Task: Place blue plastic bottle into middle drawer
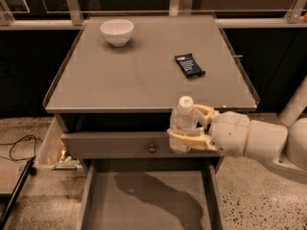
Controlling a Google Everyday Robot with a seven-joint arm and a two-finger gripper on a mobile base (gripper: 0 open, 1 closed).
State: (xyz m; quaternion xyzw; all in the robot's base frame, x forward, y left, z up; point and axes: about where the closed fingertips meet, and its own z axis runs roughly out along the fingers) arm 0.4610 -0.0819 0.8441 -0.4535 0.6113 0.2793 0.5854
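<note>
A single camera looks down from above the near side of the cabinet top (144, 80), facing its far edge. It sits close enough that the open middle drawer (110, 214) is cropped at the near edge. The gripper (184, 124), clasping the blue plastic bottle (183, 119), enters from the right, just before the top's front edge.
</note>
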